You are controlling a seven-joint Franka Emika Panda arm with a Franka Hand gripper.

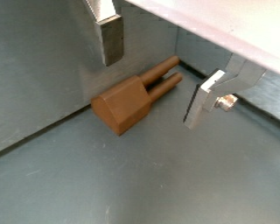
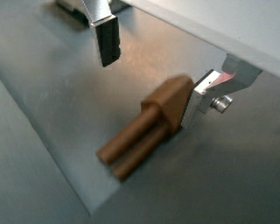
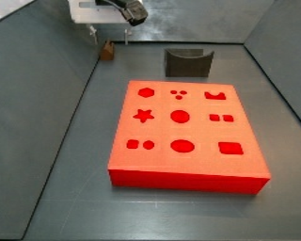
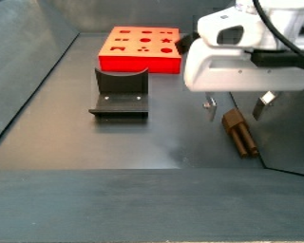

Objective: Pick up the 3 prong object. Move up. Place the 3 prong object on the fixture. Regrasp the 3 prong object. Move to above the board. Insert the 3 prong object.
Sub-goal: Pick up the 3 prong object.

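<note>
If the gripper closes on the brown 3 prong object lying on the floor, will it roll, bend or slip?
The 3 prong object has a blocky, flat-sided body, so it probably will not roll. It looks solid and rigid, so bending seems unlikely, though its thin prongs may be weaker. The gripper is open, with one finger at the block's side; smooth faces might slip if gripped off-centre.

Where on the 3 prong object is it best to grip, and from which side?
Grip the blocky body of the 3 prong object, not the thin prongs. It lies flat on the floor, so come from above. The open end effector hangs over it, fingers on both sides.
</note>
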